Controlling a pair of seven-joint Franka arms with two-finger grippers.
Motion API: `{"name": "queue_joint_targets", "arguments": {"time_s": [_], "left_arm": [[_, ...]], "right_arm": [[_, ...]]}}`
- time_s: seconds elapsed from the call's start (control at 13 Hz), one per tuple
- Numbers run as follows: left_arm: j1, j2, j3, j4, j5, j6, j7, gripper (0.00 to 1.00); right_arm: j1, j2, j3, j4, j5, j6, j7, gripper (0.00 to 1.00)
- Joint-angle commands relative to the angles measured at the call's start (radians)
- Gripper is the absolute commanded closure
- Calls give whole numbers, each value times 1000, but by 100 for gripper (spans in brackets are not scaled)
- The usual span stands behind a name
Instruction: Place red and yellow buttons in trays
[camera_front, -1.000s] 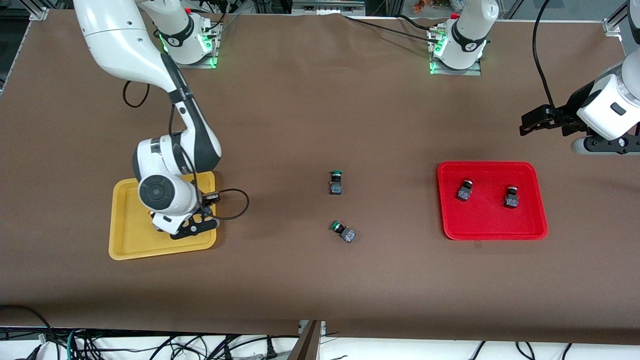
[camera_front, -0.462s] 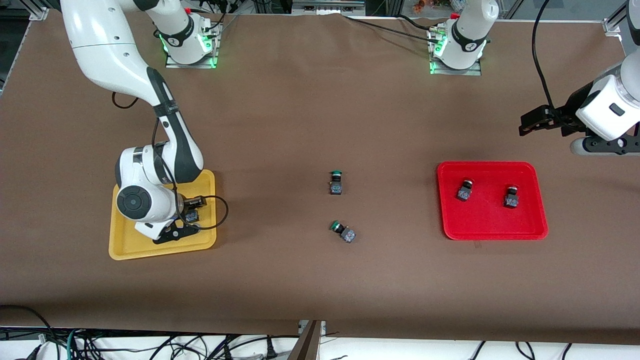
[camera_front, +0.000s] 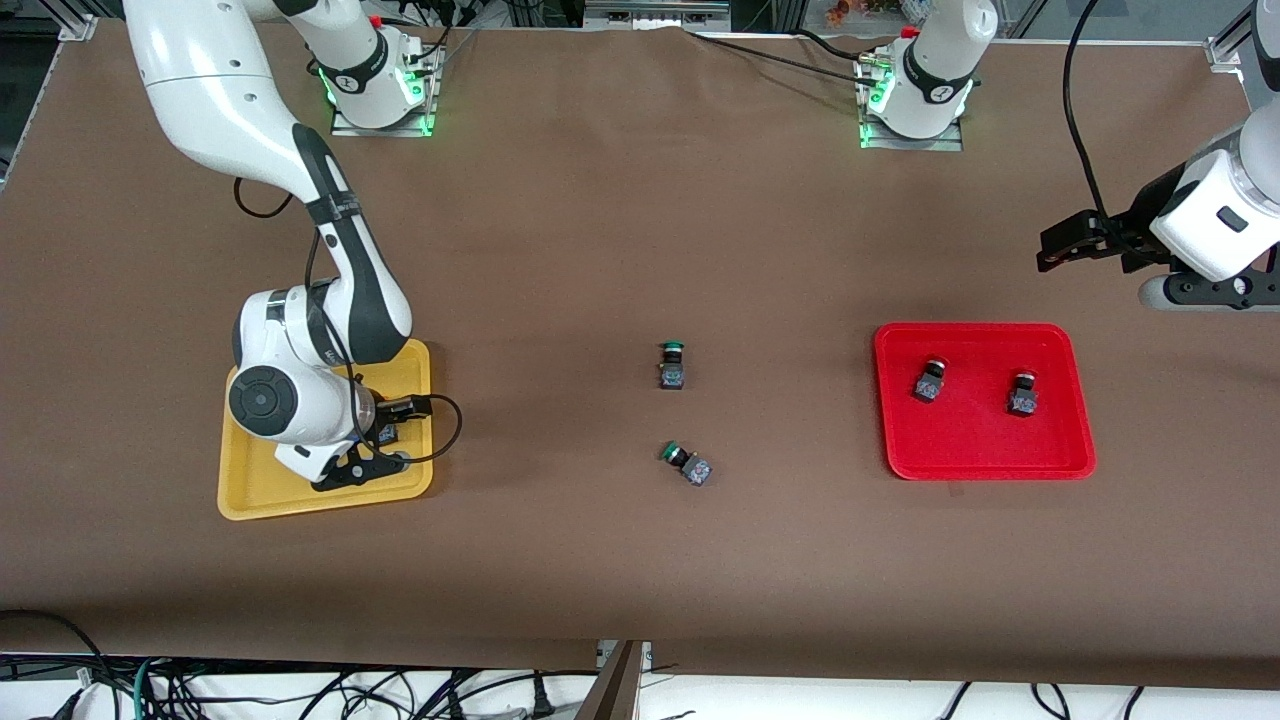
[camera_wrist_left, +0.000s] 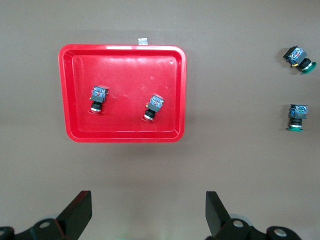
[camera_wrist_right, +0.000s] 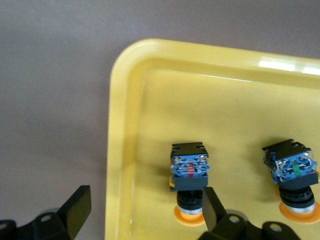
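The yellow tray (camera_front: 250, 480) lies toward the right arm's end of the table. My right gripper (camera_front: 372, 448) hangs low over it, open and empty. In the right wrist view this gripper (camera_wrist_right: 145, 202) spans the tray's rim (camera_wrist_right: 117, 150), with one finger next to a yellow-capped button (camera_wrist_right: 190, 172). A second yellow-capped button (camera_wrist_right: 292, 170) lies beside the first in the tray. The front view shows only one of them (camera_front: 385, 433). The red tray (camera_front: 980, 450) holds two red buttons (camera_front: 929, 380) (camera_front: 1021, 393). My left gripper (camera_front: 1060, 247) waits open above the table beside the red tray.
Two green-capped switches (camera_front: 672, 365) (camera_front: 686, 464) lie on the brown table between the trays. The left wrist view shows the red tray's rim (camera_wrist_left: 125, 135), both red buttons (camera_wrist_left: 98, 97) (camera_wrist_left: 154, 106), the green switches (camera_wrist_left: 299, 56) (camera_wrist_left: 296, 116) and the left gripper (camera_wrist_left: 149, 200).
My right hand has shifted across the yellow tray toward the right arm's end of the table. A button now shows in the tray beside it. The left arm has not moved.
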Motion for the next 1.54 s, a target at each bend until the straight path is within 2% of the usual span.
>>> {"name": "queue_joint_targets", "arguments": {"time_s": [0.0,0.31,0.46,0.62,0.77,1.23,1.46], "left_arm": [[-5,15,4,32,-21,-16,-5,0],[-5,15,4,32,-21,-16,-5,0],[-5,15,4,32,-19,-16,-5,0],[-5,15,4,32,-19,-16,-7,0],[-5,15,4,32,-19,-16,-5,0],[-5,15,4,32,-15,-16,-7,0],[-5,15,4,32,-16,-16,-7,0]], "right_arm": [[3,-13,1,-7,12,-6,15,2],[3,-15,1,-6,8,-6,15,2],[14,-56,3,-14,9,-21,27,2],[27,-165,1,-17,1,-160,100,1],[27,-278,3,-33,0,-230,107,1],[26,-577,-6,-156,-6,-340,90,1],[12,-608,-2,-126,-75,-426,74,1]]}}
